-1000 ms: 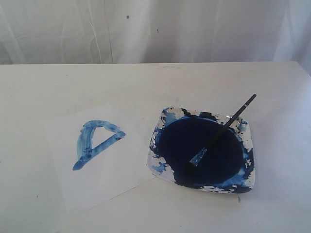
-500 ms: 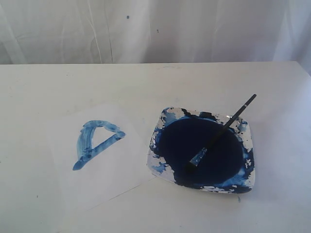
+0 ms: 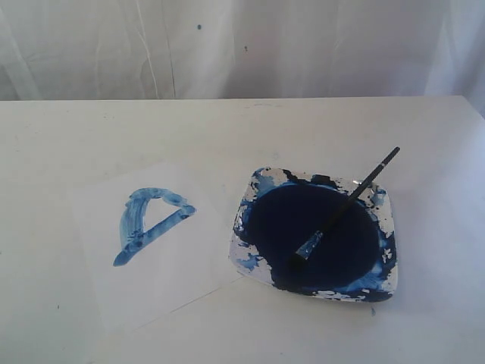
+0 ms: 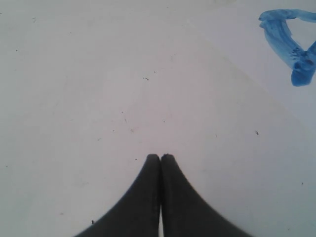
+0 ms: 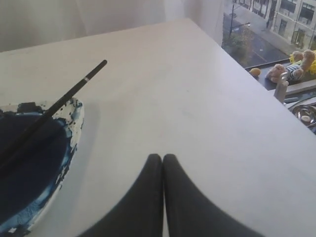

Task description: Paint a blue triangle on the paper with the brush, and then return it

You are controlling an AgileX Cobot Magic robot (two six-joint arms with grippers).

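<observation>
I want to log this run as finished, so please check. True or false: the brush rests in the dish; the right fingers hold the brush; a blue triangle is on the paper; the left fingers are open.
1. The brush rests in the dish. True.
2. The right fingers hold the brush. False: they are shut on nothing, away from the brush.
3. A blue triangle is on the paper. True.
4. The left fingers are open. False: they are shut, holding nothing.
</observation>
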